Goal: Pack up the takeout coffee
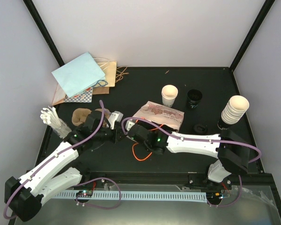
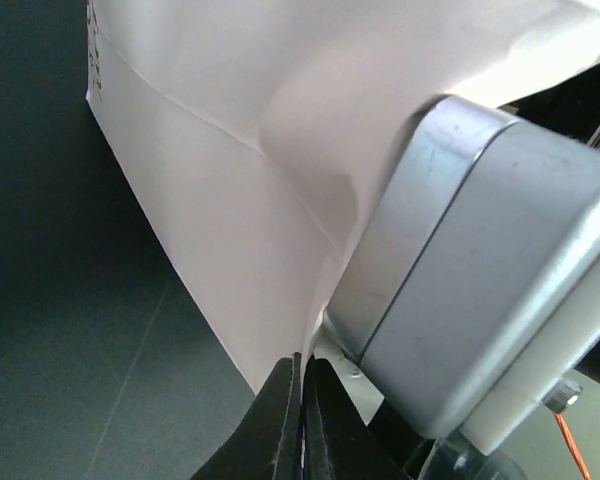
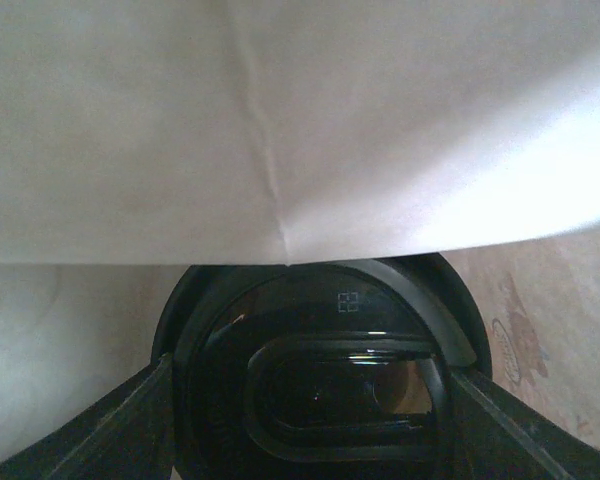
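A takeout coffee cup shows only its round black lid (image 3: 320, 380) in the right wrist view. My right gripper (image 3: 315, 425) holds it, one finger against each side of the lid. The cup sits at the mouth of the printed cream paper bag (image 1: 160, 115), whose pale paper (image 3: 280, 120) hangs just over the lid. My left gripper (image 2: 302, 375) is shut on a thin edge of that bag (image 2: 240, 150), holding it up. From above, the left gripper (image 1: 123, 132) and right gripper (image 1: 136, 129) meet at the bag's near left end, and the cup is hidden there.
Two stacks of cream paper cups stand at the back (image 1: 169, 95) and far right (image 1: 235, 108). A black cup (image 1: 194, 98) and one loose lid (image 1: 200, 127) lie between. The brown pulp tray (image 1: 82, 115), flat bags (image 1: 79, 75) and white cutlery (image 1: 54, 119) are at the left.
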